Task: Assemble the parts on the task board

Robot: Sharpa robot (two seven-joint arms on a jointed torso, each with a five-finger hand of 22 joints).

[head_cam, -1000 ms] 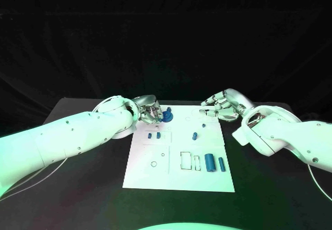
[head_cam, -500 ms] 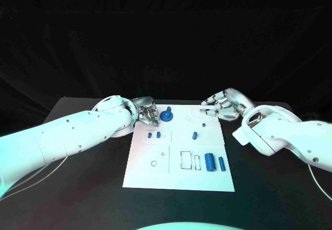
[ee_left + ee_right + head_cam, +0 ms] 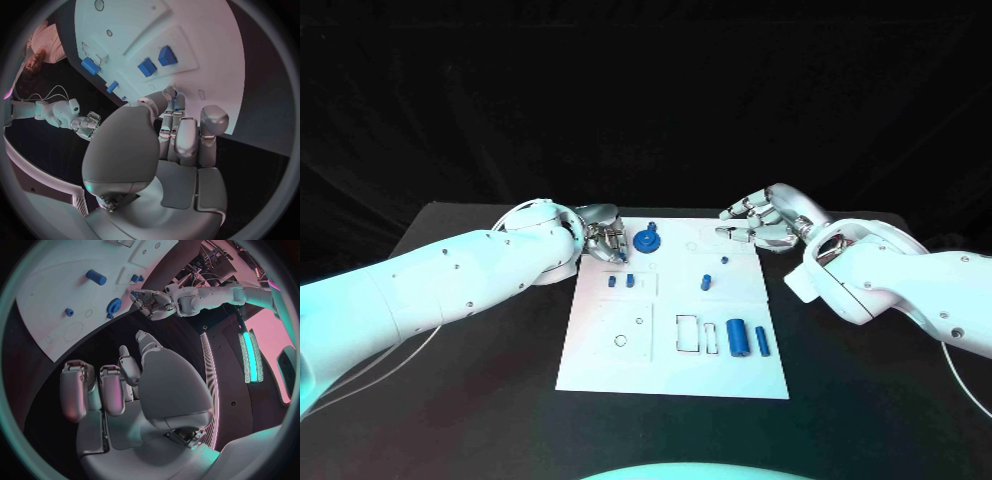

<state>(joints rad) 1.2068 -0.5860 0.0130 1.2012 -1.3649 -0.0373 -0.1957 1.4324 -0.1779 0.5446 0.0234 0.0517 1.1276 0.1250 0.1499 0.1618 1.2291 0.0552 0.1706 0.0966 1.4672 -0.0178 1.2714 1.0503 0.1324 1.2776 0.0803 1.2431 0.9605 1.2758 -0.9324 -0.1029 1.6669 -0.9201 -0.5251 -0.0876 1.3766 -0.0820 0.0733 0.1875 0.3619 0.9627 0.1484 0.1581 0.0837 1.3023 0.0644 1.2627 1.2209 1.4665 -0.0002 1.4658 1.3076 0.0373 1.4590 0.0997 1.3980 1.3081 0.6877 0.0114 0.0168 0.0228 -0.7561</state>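
Observation:
The white task board (image 3: 610, 365) lies in the middle of the table. My left hand (image 3: 606, 243) hovers at its far left corner, fingers curled in, pinching a tiny blue piece. The left wrist view shows just a blue sliver (image 3: 175, 93) of that part between the thumb and a finger. My right hand (image 3: 759, 225) hangs over the far right corner with fingers apart, holding nothing. Two small blue blocks (image 3: 620, 282) stand just below the left hand. A small blue peg (image 3: 707, 282) stands mid-board. Two blue cylinders (image 3: 736, 338) lie in the near right section.
A blue cylinder (image 3: 711, 338) lies beside two outlined rectangular slots (image 3: 687, 335). A small ring outline (image 3: 619, 341) marks the near left section. A tiny blue piece (image 3: 724, 262) sits below the right hand. Black table (image 3: 488, 400) surrounds the board.
My left hand has moved away from the blue round part, which now shows whole. The right hand and the other parts have stayed put.

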